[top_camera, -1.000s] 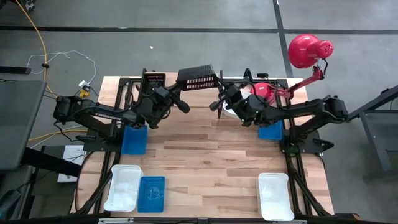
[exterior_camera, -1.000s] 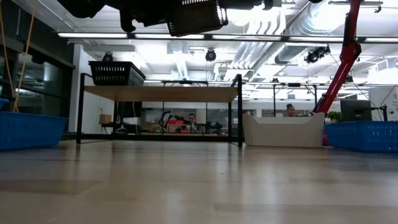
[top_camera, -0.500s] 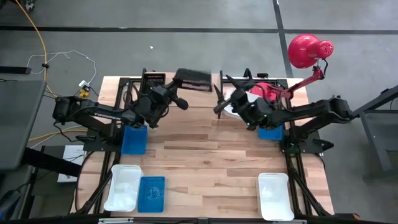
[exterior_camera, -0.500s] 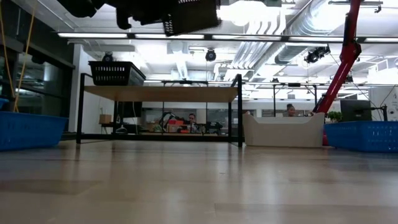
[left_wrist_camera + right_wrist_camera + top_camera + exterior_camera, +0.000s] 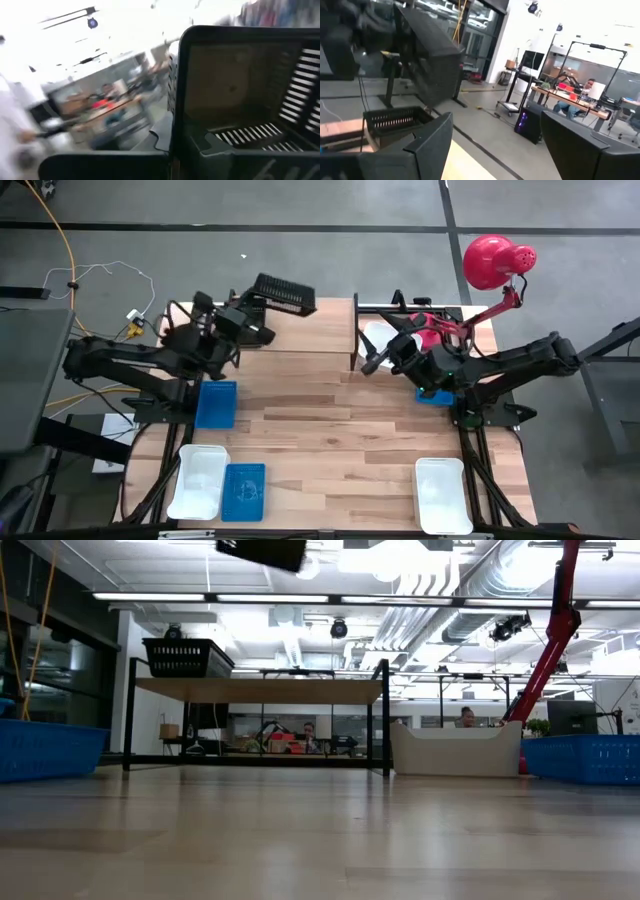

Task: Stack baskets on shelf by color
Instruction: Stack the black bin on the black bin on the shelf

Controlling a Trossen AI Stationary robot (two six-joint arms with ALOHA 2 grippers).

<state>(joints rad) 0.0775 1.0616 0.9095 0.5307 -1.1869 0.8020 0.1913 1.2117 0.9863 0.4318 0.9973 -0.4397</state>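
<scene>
My left gripper [image 5: 253,313] is shut on a black perforated basket [image 5: 285,293], held tilted in the air over the shelf [image 5: 320,330]; the basket fills the right half of the left wrist view [image 5: 245,100]. A second black basket [image 5: 187,657] rests by its bottom on the left end of the shelf [image 5: 260,690]. My right gripper [image 5: 368,363] stands open beside the shelf's right end, with nothing between its fingers [image 5: 496,120], and looks toward the held basket [image 5: 427,55]. My left gripper holds the black basket by one side wall [image 5: 173,115], with one finger [image 5: 100,167] outside the wall and the other inside the basket. The basket is lifted clear of the shelf and tilted, high above the table [image 5: 262,550].
Blue baskets lie at the table's left [image 5: 215,402], near left [image 5: 243,490] and under my right arm [image 5: 435,392]. White baskets lie near left [image 5: 197,480], near right [image 5: 442,495] and far right [image 5: 378,340]. A red lamp [image 5: 497,262] stands at the far right. People sit in the room behind.
My right gripper has opened, let go of the black basket and drawn back toward the table's right. My left gripper has carried the basket up and toward the table's left, over the left half of the shelf; the basket has stayed tilted.
</scene>
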